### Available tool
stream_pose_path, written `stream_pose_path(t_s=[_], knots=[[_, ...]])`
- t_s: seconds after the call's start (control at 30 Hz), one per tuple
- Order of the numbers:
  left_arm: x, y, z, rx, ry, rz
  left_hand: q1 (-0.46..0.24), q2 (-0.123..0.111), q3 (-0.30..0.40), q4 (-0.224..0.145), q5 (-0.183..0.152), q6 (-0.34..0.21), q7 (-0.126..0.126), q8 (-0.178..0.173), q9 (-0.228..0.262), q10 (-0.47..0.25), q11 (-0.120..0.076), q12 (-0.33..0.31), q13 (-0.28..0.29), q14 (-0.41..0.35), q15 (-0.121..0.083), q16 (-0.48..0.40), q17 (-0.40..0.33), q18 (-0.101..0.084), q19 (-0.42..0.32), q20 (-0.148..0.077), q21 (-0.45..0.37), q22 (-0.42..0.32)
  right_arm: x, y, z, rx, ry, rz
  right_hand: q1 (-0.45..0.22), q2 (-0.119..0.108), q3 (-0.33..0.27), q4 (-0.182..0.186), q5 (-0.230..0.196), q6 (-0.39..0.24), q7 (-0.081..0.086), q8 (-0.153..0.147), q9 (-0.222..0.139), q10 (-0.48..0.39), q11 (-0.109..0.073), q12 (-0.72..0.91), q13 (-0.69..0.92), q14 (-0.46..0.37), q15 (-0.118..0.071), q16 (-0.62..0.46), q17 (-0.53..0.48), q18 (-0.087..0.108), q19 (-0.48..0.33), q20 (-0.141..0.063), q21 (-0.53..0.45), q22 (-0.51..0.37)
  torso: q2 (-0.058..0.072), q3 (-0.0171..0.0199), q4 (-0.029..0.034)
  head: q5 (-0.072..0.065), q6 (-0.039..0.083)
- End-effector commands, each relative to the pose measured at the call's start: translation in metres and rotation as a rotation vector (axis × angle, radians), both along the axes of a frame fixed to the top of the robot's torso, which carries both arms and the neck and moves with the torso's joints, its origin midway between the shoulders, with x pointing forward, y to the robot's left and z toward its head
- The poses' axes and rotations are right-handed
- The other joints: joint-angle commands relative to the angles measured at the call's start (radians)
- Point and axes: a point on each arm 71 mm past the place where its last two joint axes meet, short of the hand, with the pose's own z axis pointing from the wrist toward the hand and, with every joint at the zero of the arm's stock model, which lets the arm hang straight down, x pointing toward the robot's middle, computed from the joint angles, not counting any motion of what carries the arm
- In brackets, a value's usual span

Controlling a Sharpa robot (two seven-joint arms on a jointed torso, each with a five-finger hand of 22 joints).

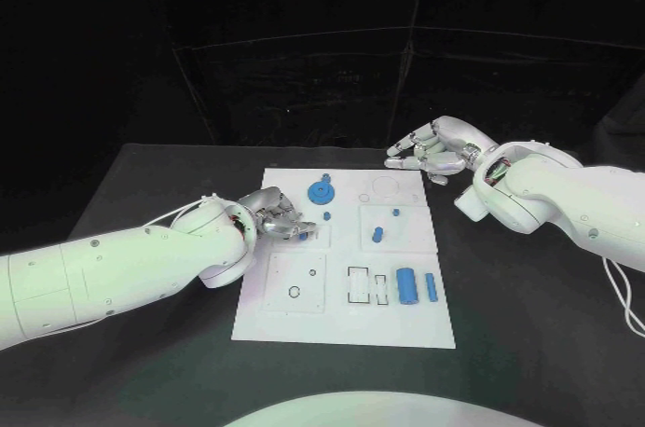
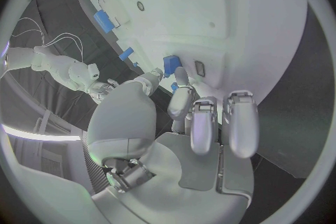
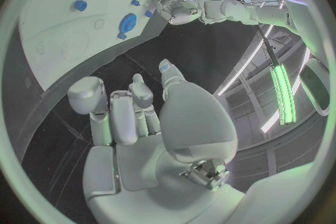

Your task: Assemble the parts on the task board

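Observation:
The white task board (image 1: pixel 343 306) lies mid-table. On it are a blue gear-like disc (image 1: pixel 322 192), a short blue piece (image 1: pixel 377 232), and a blue cylinder (image 1: pixel 406 284) beside a thinner blue bar (image 1: pixel 432 286). My left hand (image 1: pixel 279 216) hangs over the board's left edge. A small blue part (image 2: pixel 170 64) sits right at the tips of its thumb and one finger, and I cannot tell whether they pinch it. My right hand (image 1: pixel 437 147) hovers past the board's far right corner, fingers loosely bent and apart, holding nothing.
Empty sockets and outlined slots (image 1: pixel 363 285) mark the board, with a round recess (image 1: pixel 387 186) near its far edge. Black table (image 1: pixel 538 334) surrounds the board on all sides. A dark curtain stands behind the table.

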Motion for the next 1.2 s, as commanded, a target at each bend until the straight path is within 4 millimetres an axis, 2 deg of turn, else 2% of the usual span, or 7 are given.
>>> stream_pose_path(t_s=[0.03, 0.3, 0.5, 1.2], knots=[[0.0015, 0.0009, 0.0008, 0.001, -0.001, 0.008, -0.008, 0.0, 0.001, 0.008, 0.004, 0.006, -0.002, 0.005, 0.002, 0.009, 0.0, 0.003, 0.001, 0.105, -0.009, 0.003, 0.263, -0.019, 0.054, -0.006, 0.006, 0.096, 0.0, 0.0007, 0.0014, 0.005, -0.001, 0.008, -0.005, 0.002, -0.004, 0.003, 0.004, 0.005, -0.004, 0.006, 0.001, -0.006, -0.003, -0.002, -0.001, 0.036, -0.001, -0.006, -0.001, 0.018, -0.001, -0.008, -0.004, -0.001, 0.0, 0.0002, -0.001, -0.001, 0.0], [0.0016, 0.0012, 0.0, 0.003, 0.018, 0.001, 0.042, 0.008, -0.019, -0.009, 0.002, 0.001, -0.003, 0.01, 0.016, 0.009, -0.001, 0.003, 0.001, 0.105, -0.011, 0.003, 0.263, -0.019, 0.053, -0.008, 0.005, 0.095, -0.0002, -0.0002, 0.0013, 0.004, 0.0, 0.007, -0.005, 0.002, -0.005, 0.004, 0.004, 0.005, -0.004, 0.006, 0.001, -0.005, -0.003, -0.001, -0.001, 0.036, -0.002, -0.005, 0.0, 0.018, -0.001, -0.008, -0.004, -0.001, 0.0, -0.0005, 0.0004, -0.005, -0.001], [0.0014, 0.0, -0.0001, -0.002, 0.022, -0.005, 0.072, 0.033, -0.046, -0.031, 0.0, -0.002, -0.001, 0.013, 0.027, 0.008, 0.0, 0.002, 0.001, 0.105, -0.01, 0.003, 0.263, -0.018, 0.052, -0.008, 0.003, 0.094, -0.0002, 0.0004, 0.0013, 0.005, 0.0, 0.009, -0.005, 0.002, -0.005, 0.004, 0.004, 0.005, -0.004, 0.006, 0.001, -0.005, -0.003, -0.001, -0.001, 0.036, -0.002, -0.005, 0.0, 0.018, -0.001, -0.008, -0.004, -0.001, 0.0, 0.0002, 0.0011, -0.004, 0.0], [0.0074, -0.0014, -0.0006, -0.006, 0.016, 0.007, 0.103, 0.079, -0.088, -0.061, -0.002, -0.005, -0.003, 0.013, 0.039, 0.009, -0.001, 0.002, 0.003, 0.105, -0.011, 0.003, 0.263, -0.018, 0.052, -0.009, 0.002, 0.094, -0.0006, 0.0019, 0.0015, 0.007, -0.001, 0.011, -0.007, 0.003, -0.008, 0.007, 0.005, 0.007, -0.004, 0.007, 0.001, -0.005, -0.003, -0.001, -0.001, 0.036, -0.002, -0.006, 0.0, 0.018, -0.001, -0.008, -0.004, -0.002, 0.001, -0.0001, -0.0009, -0.004, 0.001]])
